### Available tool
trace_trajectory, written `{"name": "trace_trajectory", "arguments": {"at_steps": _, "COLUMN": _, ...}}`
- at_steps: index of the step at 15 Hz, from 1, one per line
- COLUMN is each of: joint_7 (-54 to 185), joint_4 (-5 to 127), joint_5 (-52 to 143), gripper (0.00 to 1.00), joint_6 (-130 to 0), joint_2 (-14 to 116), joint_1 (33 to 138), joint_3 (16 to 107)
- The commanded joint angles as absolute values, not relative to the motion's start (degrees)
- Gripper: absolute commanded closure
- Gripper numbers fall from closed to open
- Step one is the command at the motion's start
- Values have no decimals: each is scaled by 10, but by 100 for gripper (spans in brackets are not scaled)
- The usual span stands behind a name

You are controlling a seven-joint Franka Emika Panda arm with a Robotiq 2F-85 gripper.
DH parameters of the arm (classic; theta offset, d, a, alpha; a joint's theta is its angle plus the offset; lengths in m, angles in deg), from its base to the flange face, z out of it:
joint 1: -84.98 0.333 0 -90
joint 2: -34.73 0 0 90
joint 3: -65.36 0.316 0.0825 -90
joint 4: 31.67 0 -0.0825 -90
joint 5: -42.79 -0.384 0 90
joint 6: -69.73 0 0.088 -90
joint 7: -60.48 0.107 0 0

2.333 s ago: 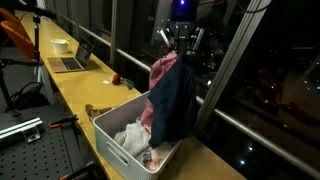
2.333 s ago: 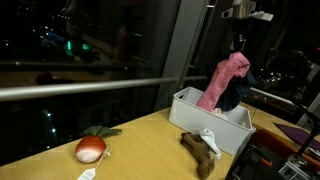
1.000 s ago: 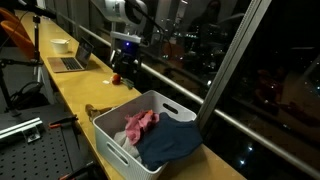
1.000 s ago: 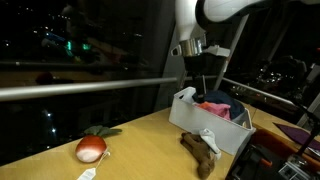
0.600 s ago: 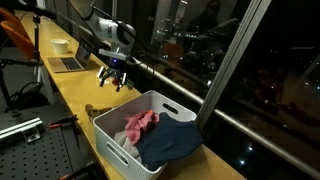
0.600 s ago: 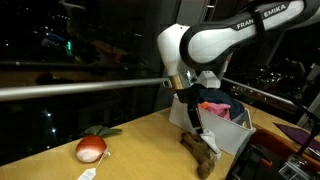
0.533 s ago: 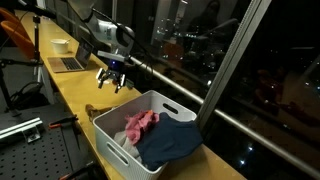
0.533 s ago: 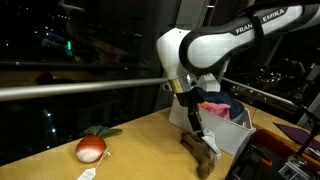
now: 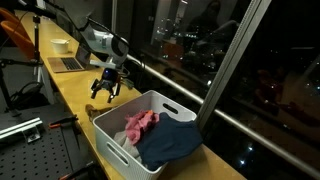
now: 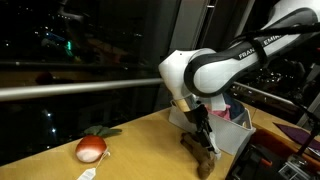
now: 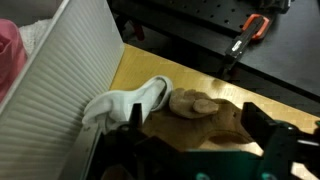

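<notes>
Moved: gripper (image 9: 103,90) gone from above the white bin (image 9: 152,97) a second ago, now low over the wooden counter (image 9: 68,95) at the bin's 10 o'clock.
Jaws: spread wide, gripping nothing.
Nearest thing: brown plush toy (image 11: 205,112), flat on the counter beneath the jaws.
In the way: white cloth (image 11: 125,103) lying against the bin wall, touching the toy at its 9 o'clock.
In the bin: pink garment (image 9: 140,122) beside dark blue garment (image 9: 170,141).
Farther off: laptop (image 9: 70,62) and bowl (image 9: 61,44), toward 11 o'clock along the counter.
Wrist view: red-handled clamp (image 11: 252,27) at 1 o'clock.
Exterior view only: red radish (image 10: 91,149), well apart at the toy's 9 o'clock.
</notes>
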State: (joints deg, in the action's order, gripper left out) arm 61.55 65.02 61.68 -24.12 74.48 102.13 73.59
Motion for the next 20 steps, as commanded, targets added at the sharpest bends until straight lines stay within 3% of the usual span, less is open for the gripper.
{"name": "trace_trajectory", "arguments": {"at_steps": 1, "joint_7": 640, "joint_4": 672, "joint_5": 630, "gripper": 0, "joint_6": -267, "joint_2": 747, "joint_1": 1028, "joint_3": 728}}
{"name": "trace_trajectory", "arguments": {"at_steps": 10, "joint_7": 707, "joint_4": 774, "joint_5": 683, "gripper": 0, "joint_6": -378, "joint_2": 715, "joint_1": 1019, "joint_3": 699}}
{"name": "trace_trajectory", "arguments": {"at_steps": 20, "joint_7": 696, "joint_4": 803, "joint_5": 693, "gripper": 0, "joint_6": -515, "joint_2": 720, "joint_1": 1007, "joint_3": 681}}
